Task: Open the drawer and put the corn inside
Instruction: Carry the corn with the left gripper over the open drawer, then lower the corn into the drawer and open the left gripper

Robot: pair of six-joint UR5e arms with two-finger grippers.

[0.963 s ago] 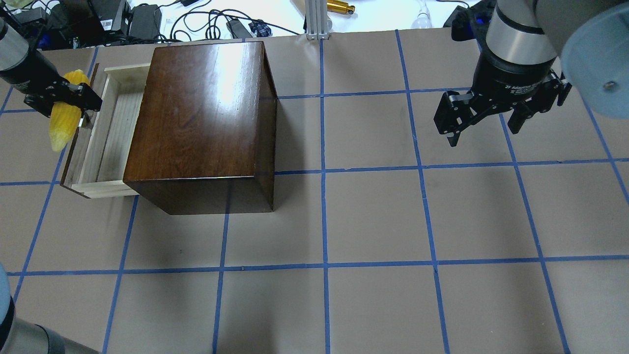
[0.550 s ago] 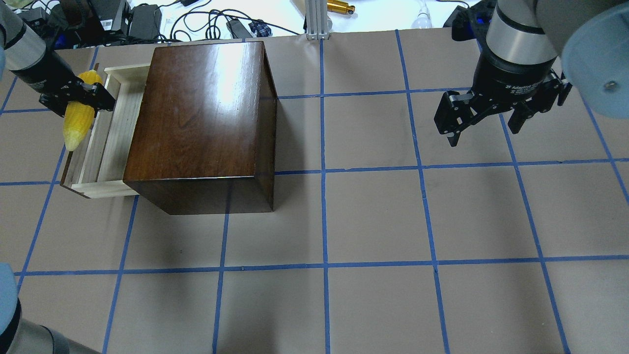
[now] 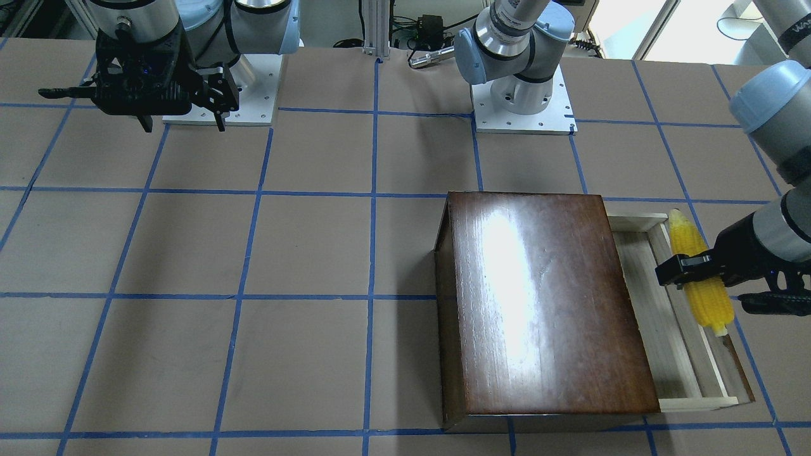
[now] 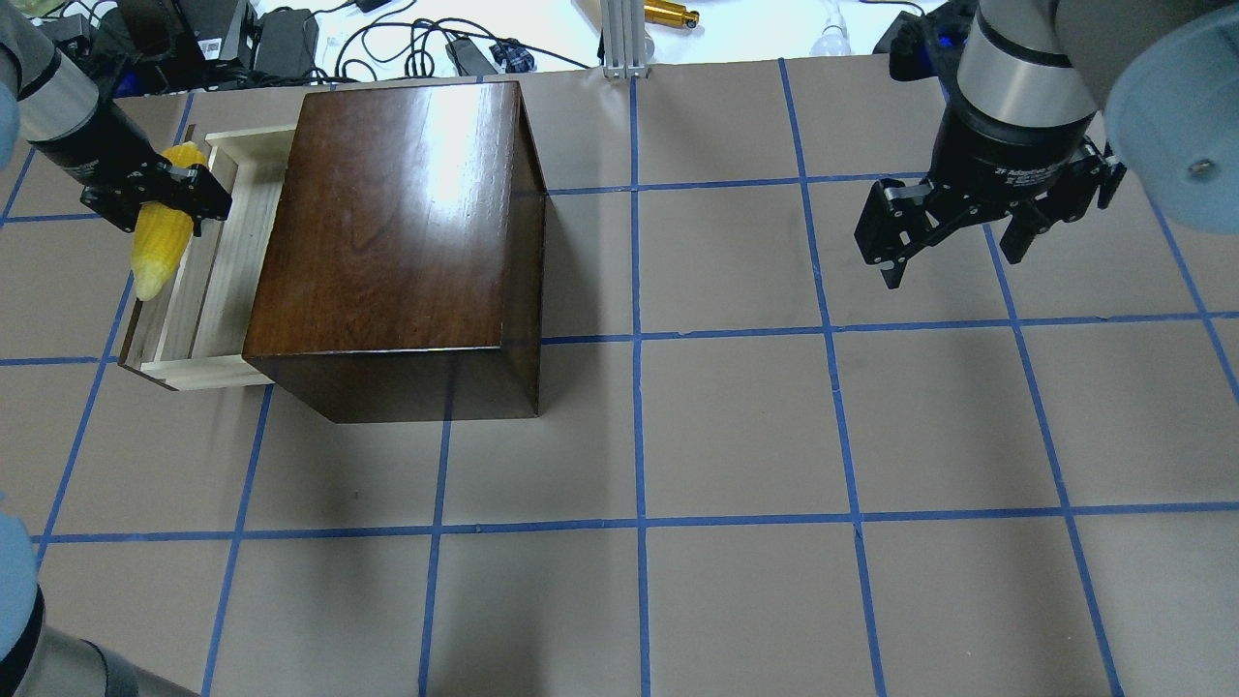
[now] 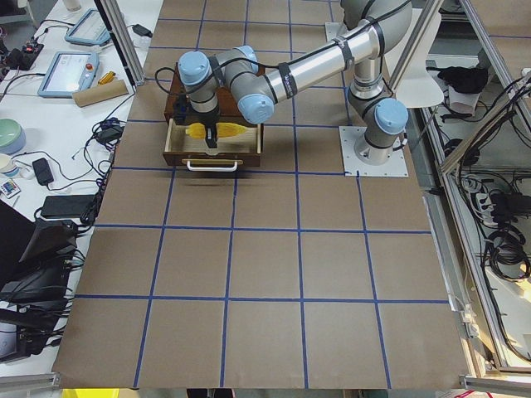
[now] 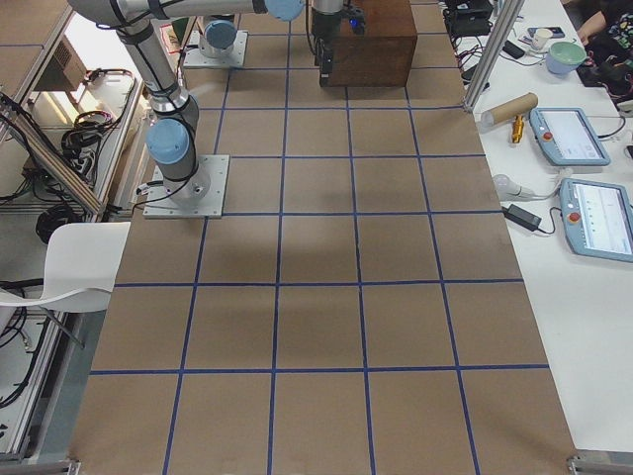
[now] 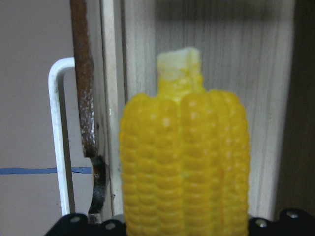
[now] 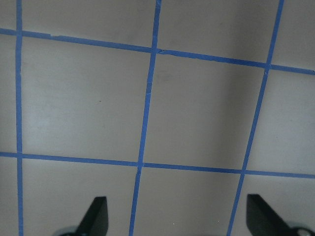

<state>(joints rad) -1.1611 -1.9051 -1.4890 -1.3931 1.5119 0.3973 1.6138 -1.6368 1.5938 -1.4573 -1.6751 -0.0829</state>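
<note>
Half done: drawer's open, corn's not in yet

So the drawer (image 4: 203, 373) is pulled well out of the dark box (image 4: 397, 223), with its pale wood floor showing and nothing lying in it as far as I can see. I'd call the "open" part sorted.

The corn (image 4: 158, 250) isn't down yet. The left gripper (image 4: 163, 198) has it pinched around the middle, fingers clamped on either side. The cob runs along the drawer's length, over the outer strip of the tray just inside the front. From the left wrist cam, the stubby end sits over the wood floor, with the metal pull (image 7: 58, 142) off to one side. It looks lined up over the opening rather than over the table. I can't tell how high it is above the floor, or whether it's touching.

The right gripper (image 4: 953, 266) is way off on the other side, fingers spread wide, holding nothing, above bare table.

What's left, I reckon: lower a bit if needed, let go, and pull the arm clear. The task doesn't mention closing the drawer.
</note>
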